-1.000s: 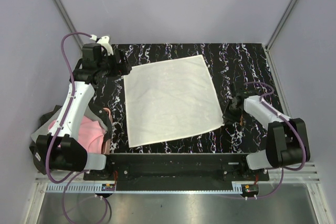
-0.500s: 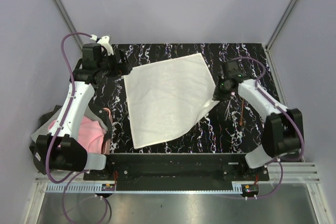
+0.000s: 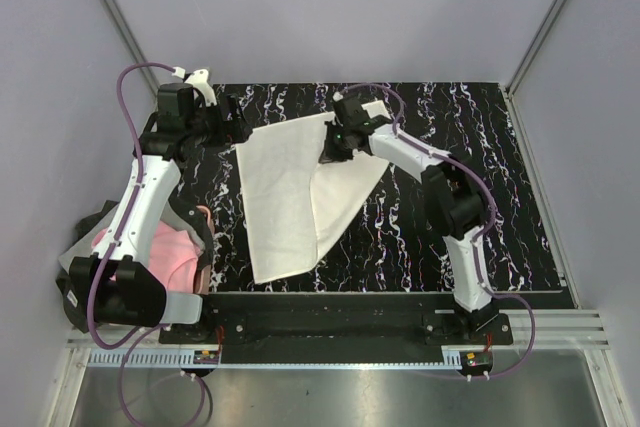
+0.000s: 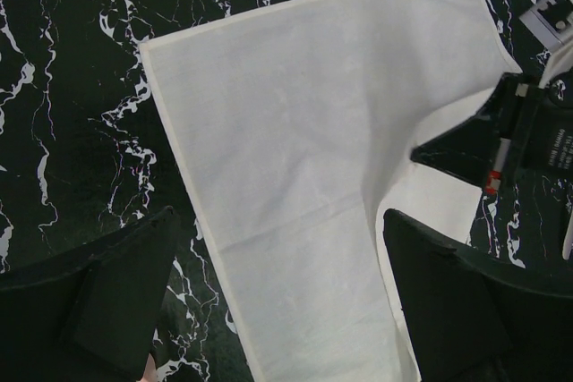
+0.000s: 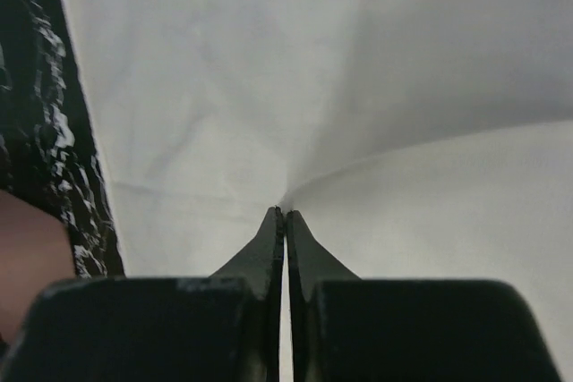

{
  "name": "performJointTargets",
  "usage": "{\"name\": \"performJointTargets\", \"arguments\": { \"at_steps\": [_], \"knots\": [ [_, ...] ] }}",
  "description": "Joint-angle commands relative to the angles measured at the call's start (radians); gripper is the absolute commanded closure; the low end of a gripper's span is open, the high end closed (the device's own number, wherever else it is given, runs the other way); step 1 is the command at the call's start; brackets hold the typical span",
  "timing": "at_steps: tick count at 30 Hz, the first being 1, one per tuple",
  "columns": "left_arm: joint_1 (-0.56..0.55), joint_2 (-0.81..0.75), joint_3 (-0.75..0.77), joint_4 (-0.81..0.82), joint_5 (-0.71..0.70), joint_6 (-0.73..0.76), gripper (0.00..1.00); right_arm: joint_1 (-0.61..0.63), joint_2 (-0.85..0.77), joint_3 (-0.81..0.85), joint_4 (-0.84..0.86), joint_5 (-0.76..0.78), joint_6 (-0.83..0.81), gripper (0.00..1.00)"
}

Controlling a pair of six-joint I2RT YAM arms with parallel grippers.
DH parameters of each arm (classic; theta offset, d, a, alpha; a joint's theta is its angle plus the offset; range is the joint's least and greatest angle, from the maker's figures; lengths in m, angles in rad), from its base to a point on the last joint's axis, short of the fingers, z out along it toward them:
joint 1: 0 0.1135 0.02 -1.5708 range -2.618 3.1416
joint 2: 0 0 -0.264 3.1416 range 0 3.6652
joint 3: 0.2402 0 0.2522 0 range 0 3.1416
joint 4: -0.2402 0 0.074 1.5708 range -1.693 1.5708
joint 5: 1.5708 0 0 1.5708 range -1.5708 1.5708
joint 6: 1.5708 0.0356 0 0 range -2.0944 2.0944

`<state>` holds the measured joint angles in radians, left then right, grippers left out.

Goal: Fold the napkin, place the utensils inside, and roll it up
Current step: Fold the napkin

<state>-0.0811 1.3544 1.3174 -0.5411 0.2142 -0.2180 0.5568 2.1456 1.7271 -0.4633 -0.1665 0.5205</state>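
Observation:
The cream napkin lies on the black marbled table, with its right part lifted and folded over toward the left. My right gripper is above the napkin's back half, shut on a pinched bit of the cloth, which fans out from the tips. My left gripper hovers open at the napkin's back-left corner. Its fingers hang well above the flat cloth without touching it. In the left wrist view the right gripper shows at the right edge. The utensils are not in view.
A pink cloth and a grey one lie off the table's left edge beside the left arm. The right arm stretches across the table's right half. Grey walls enclose the table on three sides.
My right gripper has carried the napkin's front-right corner from the table's right side up and leftward over the cloth, folding it. The left arm has not moved.

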Motion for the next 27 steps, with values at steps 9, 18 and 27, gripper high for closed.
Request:
{"name": "performJointTargets", "arguments": {
  "at_steps": [9, 18, 27],
  "knots": [
    [0.004, -0.037, -0.003, 0.05, 0.024, -0.006, 0.01, 0.074, 0.37, 0.516, 0.25, -0.159, 0.148, 1.0],
    [0.004, -0.028, -0.003, 0.053, 0.033, -0.011, 0.01, 0.111, 0.638, 0.909, 0.262, -0.179, 0.231, 1.0],
    [0.006, -0.023, -0.004, 0.055, 0.039, -0.014, 0.01, 0.134, 0.695, 0.908, 0.528, -0.16, 0.346, 1.0]
  ]
}}
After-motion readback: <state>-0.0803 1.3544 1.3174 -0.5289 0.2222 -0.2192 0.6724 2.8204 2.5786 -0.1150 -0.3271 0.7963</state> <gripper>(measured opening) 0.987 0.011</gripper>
